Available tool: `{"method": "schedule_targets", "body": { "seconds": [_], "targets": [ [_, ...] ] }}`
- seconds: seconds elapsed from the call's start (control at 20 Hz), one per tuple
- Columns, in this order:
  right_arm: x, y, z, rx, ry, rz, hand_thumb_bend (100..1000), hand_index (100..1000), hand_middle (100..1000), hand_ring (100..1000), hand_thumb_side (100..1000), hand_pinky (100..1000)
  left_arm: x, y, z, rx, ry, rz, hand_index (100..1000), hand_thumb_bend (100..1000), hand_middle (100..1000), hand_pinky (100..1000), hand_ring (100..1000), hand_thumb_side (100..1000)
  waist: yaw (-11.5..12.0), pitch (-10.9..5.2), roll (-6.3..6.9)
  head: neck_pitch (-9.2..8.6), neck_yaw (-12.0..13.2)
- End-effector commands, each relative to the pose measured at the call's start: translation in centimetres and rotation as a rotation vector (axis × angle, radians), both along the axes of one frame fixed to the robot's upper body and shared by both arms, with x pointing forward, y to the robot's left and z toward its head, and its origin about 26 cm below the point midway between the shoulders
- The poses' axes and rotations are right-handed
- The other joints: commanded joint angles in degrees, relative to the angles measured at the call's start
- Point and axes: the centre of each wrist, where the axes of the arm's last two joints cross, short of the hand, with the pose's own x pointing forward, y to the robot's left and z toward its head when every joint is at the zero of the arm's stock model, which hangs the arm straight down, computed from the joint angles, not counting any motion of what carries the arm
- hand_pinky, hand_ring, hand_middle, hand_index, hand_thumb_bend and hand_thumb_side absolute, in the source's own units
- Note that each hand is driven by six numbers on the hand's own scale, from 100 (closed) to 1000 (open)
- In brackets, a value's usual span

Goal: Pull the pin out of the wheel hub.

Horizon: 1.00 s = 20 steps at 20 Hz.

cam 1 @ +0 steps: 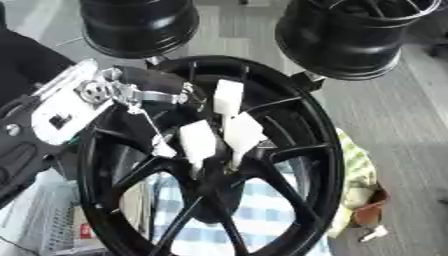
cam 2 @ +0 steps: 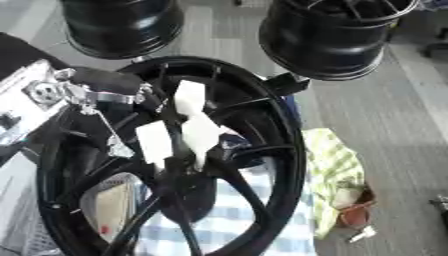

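My left hand (cam 1: 188, 127) reaching in from nine o'clock, fingers open just left of three white-headed pins at the centre of the black wheel hub (cam 1: 306, 150), pins in plain view, grasp unclear, rim cut off at six o'clock.

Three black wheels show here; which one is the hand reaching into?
The big spoked wheel nearest the camera; the left hand has its fingers just left of the white-headed pins at its centre. The other two stand beyond, untouched.
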Motion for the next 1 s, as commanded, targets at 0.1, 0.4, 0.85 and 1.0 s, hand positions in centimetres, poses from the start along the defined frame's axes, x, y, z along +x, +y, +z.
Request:
{"method": "schedule_targets", "body": {
  "seconds": [0.1,0.4,0.85,1.0],
  "targets": [
    [-0.5,-0.3,0.9,0.014,-0.023,-0.031,117,755,644,647,324,751,-0.4,-0.2,1.6,0.121,-0.049,-0.182,875,320,746,867,851,299,0.08,-1.38,0.06,0.26,0.03],
    [-0.5,-0.3,0.8,0.014,-0.024,-0.030,119,754,643,647,322,751,-0.9,-1.0,2.0,0.102,-0.042,-0.216,874,308,747,865,847,292,0.14,-1.70,0.04,0.34,0.28],
    [-0.5,-0.3,0.7,0.012,-0.020,-0.021,118,752,643,646,326,750,-1.3,-1.2,3.4,0.141,-0.118,-0.233,878,432,797,880,877,266,0.28,-1.96,0.30,0.56,0.12],
    [-0.5,-0.3,0.7,0.008,-0.019,-0.024,122,752,643,646,323,750,-1.4,-1.2,3.6,0.155,-0.133,-0.239,877,433,781,877,872,268,0.32,-2.09,0.43,0.57,0.13]
  ]
}}
